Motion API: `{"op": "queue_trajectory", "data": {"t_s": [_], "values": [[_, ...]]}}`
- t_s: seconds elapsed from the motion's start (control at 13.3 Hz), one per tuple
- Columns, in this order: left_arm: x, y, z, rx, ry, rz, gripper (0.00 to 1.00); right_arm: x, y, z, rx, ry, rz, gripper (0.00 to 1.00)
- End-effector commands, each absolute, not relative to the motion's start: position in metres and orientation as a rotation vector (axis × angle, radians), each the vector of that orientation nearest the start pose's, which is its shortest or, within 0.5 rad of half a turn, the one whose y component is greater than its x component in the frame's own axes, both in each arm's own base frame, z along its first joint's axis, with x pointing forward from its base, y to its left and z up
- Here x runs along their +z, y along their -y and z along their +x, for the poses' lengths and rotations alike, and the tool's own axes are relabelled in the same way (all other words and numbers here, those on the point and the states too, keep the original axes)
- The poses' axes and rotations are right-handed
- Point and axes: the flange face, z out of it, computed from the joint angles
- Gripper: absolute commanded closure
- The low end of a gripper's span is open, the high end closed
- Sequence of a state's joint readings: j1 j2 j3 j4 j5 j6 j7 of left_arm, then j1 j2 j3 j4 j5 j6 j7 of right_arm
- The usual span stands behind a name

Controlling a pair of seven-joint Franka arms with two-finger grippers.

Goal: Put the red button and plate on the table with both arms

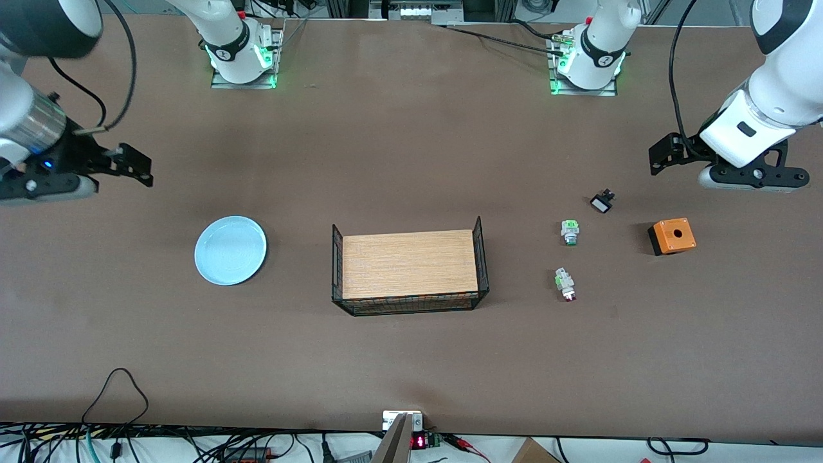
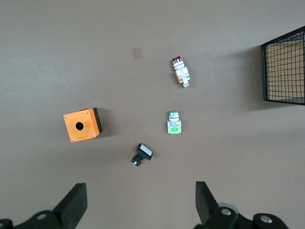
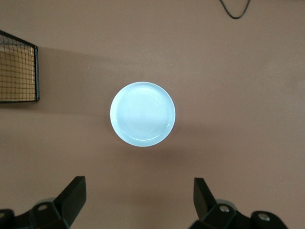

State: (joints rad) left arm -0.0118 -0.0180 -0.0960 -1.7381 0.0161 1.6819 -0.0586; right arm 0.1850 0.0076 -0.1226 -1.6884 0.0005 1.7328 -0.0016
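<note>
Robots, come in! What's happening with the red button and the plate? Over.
Left gripper open, empty, above switches. Right gripper open above plate. Red button untouched on table. Nothing blocking.

The plate [image 1: 230, 250] lies on the table [image 1: 411, 360] toward the right arm's end. The platform [image 1: 409, 263] sits mid-table. The red button [image 1: 566, 284] lies toward the left arm's end.

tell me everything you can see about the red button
The red button is a small push-button switch: a whitish body with a green patch on its side and a dark red cap at one end. It lies on its side on the brown table, cap pointing toward the front camera, near the left arm's end. It sits nearer that camera than the green-capped switch, apart from it. Nothing touches it but the table; both grippers are well clear.
</note>
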Motion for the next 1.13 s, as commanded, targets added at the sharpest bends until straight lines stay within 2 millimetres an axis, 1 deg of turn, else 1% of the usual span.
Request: {"op": "queue_trajectory", "data": {"t_s": [0.0,0.08,0.15,0.23,0.3,0.38,0.53,0.6,0.83,1.05], "values": [[0.57,0.065,0.552,0.064,-0.121,-3.127,0.0,0.605,-0.023,0.553,-0.067,-0.053,-3.059,0.0],[0.57,0.065,0.552,0.064,-0.121,-3.129,0.0,0.61,-0.016,0.551,-0.054,-0.077,-3.024,0.0],[0.57,0.066,0.552,0.064,-0.123,-3.128,0.0,0.612,-0.014,0.547,-0.009,-0.087,-3.016,0.0],[0.57,0.066,0.552,0.064,-0.123,-3.128,0.0,0.612,-0.021,0.543,0.037,-0.062,-3.031,0.0],[0.57,0.066,0.552,0.064,-0.123,-3.128,0.0,0.612,-0.027,0.544,0.035,-0.037,-3.042,0.0],[0.571,0.066,0.552,0.061,-0.123,-3.129,0.0,0.615,-0.027,0.547,0.018,-0.026,-3.064,0.0],[0.57,0.066,0.552,0.064,-0.123,-3.128,0.0,0.638,-0.035,0.549,-0.05,0.026,-3.145,0.0],[0.57,0.066,0.552,0.064,-0.123,-3.128,0.0,0.637,-0.04,0.55,-0.045,0.036,-3.152,0.0],[0.571,0.066,0.552,0.061,-0.123,-3.129,0.0,0.637,-0.04,0.549,-0.039,-0.031,-3.145,0.0],[0.57,0.067,0.552,0.064,-0.126,-3.128,0.0,0.642,-0.043,0.55,-0.058,-0.013,-3.156,0.0]]}}
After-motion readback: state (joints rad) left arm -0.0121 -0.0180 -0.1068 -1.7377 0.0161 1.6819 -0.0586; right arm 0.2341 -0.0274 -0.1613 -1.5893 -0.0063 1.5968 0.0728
